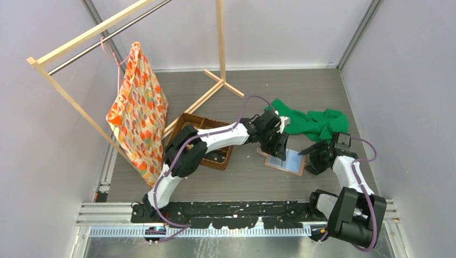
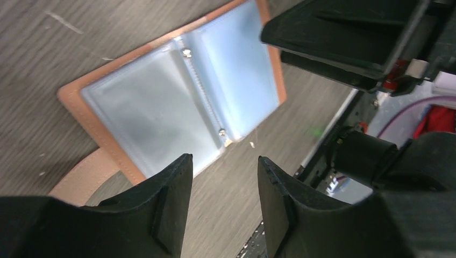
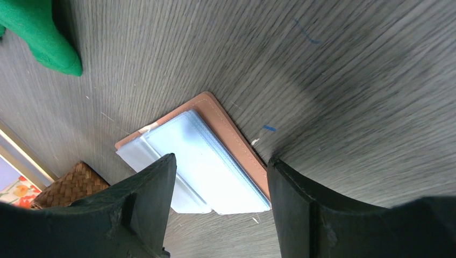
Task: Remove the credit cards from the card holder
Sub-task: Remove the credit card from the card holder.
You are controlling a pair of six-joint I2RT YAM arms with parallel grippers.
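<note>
The card holder lies open and flat on the grey table, salmon-pink cover down and pale clear sleeves up. In the left wrist view the card holder shows two metal rivets along its spine and a strap tab sticking out. I cannot make out any credit cards in the sleeves. My left gripper hovers over the holder's left side; this gripper is open with nothing in it. My right gripper is at the holder's right edge. It stands open above the card holder, with nothing between its fingers.
A brown woven basket sits left of the holder, partly under the left arm. A green cloth lies behind the holder. A wooden clothes rack with a patterned orange bag stands at the back left.
</note>
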